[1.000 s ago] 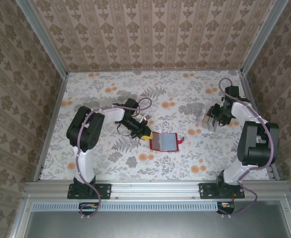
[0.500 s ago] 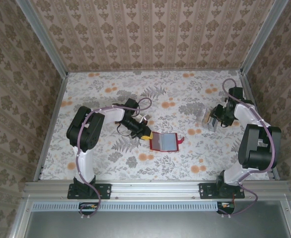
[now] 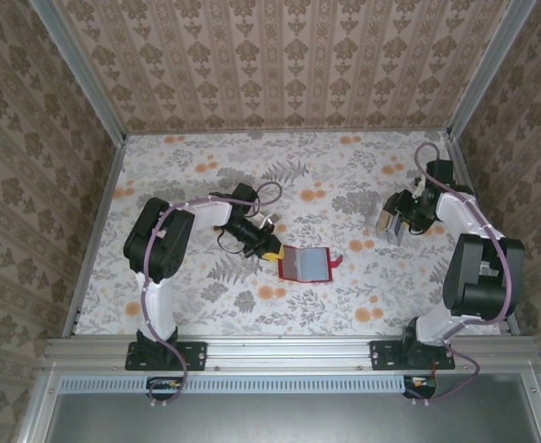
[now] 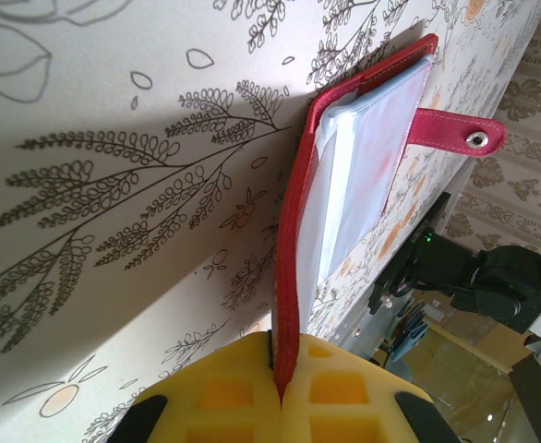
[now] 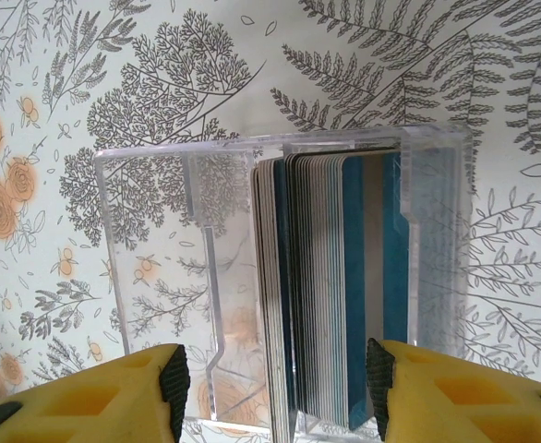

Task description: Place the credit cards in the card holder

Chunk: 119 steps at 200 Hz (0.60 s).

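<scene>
The red card holder (image 3: pixel 305 264) lies open on the table's middle, its greyish pockets facing up. My left gripper (image 3: pixel 269 247) is shut on its left edge; in the left wrist view the red cover (image 4: pixel 294 231) runs straight into the closed yellow jaws (image 4: pixel 282 388). The credit cards (image 5: pixel 330 295), several blue and pale ones, stand on edge in a clear plastic box (image 5: pixel 150 212) at the right. My right gripper (image 5: pixel 275 383) hangs open just above that box, one black pad (image 5: pixel 174 378) left of the stack, the other (image 5: pixel 378 374) by the blue cards at its right.
The clear box (image 3: pixel 378 220) sits near the right wall, under my right gripper (image 3: pixel 392 224). The holder's red snap strap (image 4: pixel 455 129) sticks out on its far side. Patterned walls enclose the floral table (image 3: pixel 206 175) on three sides.
The right arm's elbow has swung slightly and its wrist has shifted a little over the box. The left arm and the card holder have not moved.
</scene>
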Tool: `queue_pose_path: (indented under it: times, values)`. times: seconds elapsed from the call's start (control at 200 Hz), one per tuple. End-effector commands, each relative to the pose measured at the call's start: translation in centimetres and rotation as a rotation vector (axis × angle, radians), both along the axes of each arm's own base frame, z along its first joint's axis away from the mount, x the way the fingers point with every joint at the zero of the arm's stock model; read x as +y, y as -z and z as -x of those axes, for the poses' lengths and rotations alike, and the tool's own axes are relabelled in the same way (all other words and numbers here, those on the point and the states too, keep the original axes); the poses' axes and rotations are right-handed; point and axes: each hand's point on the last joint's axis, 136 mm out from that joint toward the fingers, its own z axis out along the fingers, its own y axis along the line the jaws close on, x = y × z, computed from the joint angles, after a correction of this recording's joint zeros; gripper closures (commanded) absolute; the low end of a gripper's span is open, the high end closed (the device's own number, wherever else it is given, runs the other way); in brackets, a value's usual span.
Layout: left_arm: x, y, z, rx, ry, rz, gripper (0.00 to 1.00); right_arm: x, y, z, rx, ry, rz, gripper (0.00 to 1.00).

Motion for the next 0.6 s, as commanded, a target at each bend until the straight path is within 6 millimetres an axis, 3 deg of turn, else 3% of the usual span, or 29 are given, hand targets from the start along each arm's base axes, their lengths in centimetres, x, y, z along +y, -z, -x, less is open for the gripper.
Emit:
queue_pose_path:
  times: [0.0, 0.08, 0.205, 0.4, 0.59]
  values:
    - [0.0, 0.0, 0.1, 0.014, 0.001, 0.005, 1.00, -0.2, 1.5, -0.5, 0.038, -0.001, -0.009, 0.42]
    - [-0.1, 0.1, 0.1, 0.020, 0.004, 0.005, 1.00, -0.7, 3.0, 0.1, 0.091, 0.002, 0.021, 0.42]
    - [0.0, 0.0, 0.1, 0.013, 0.004, 0.003, 1.00, -1.4, 3.6, 0.9, 0.118, 0.013, 0.050, 0.43]
    - [0.0, 0.1, 0.2, 0.019, 0.006, 0.004, 1.00, -2.2, 1.6, 1.2, 0.081, 0.040, 0.088, 0.47]
    - [0.0, 0.1, 0.1, 0.018, 0.007, 0.005, 1.00, -3.0, 0.6, 1.3, 0.057, 0.075, 0.127, 0.58]
